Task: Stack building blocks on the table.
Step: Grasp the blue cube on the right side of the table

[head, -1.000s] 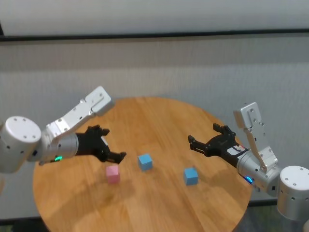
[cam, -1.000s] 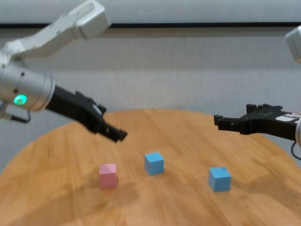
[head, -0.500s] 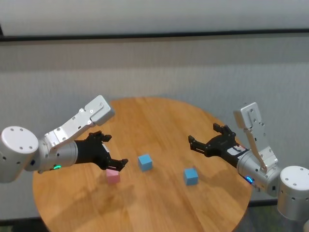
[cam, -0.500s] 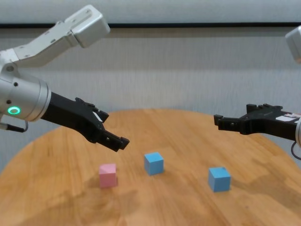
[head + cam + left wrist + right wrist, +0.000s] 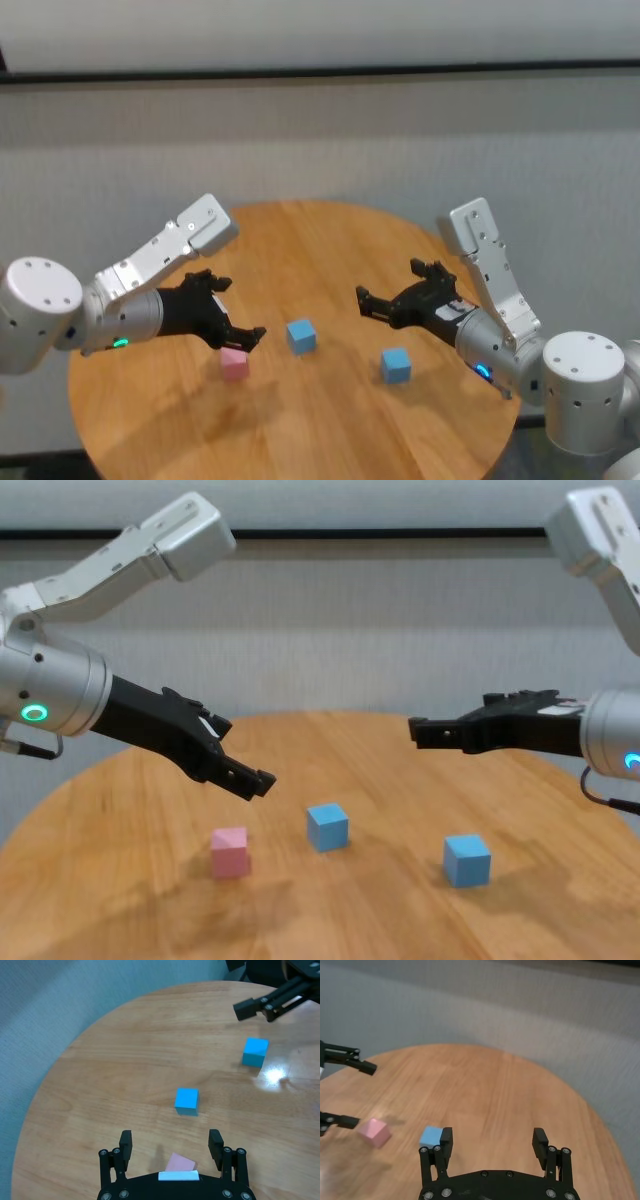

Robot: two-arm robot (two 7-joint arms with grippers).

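Observation:
On the round wooden table [image 5: 330, 240] lie a pink block [image 5: 233, 363], a light blue block [image 5: 300, 335] in the middle and a second light blue block [image 5: 395, 365] to the right, all apart. My left gripper [image 5: 238, 310] is open, hovering just above and behind the pink block [image 5: 180, 1163], which lies between its fingers in the left wrist view. My right gripper [image 5: 390, 282] is open and empty, in the air behind the right blue block and right of the middle one [image 5: 431, 1136].
The table's rounded edge [image 5: 60, 790] curves well clear of the blocks on the left. A grey wall [image 5: 320, 140] stands behind the table.
My right gripper has moved left, in over the table toward the middle. My left gripper has come down over the pink block and now holds still. The blocks have not moved.

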